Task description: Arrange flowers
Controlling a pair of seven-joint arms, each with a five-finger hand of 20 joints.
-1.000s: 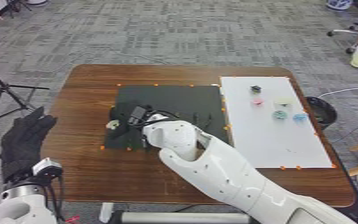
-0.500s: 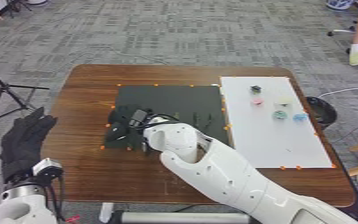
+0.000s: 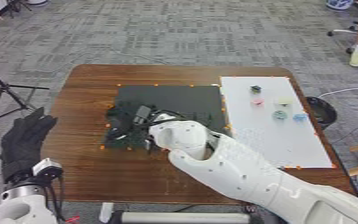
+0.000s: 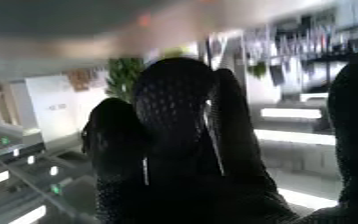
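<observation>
My right hand (image 3: 141, 119) is over the dark mat (image 3: 180, 96), thumb and fingers apart, likely just letting go of a flower and moving away next, with the pink flower (image 3: 257, 101) on the white sheet (image 3: 273, 145).

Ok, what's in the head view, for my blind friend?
A robot's black-gloved right hand is over a dark mat on a brown wooden table. Small pink, blue and green flowers lie on a white sheet; the black-gloved left hand is beside the table.
</observation>
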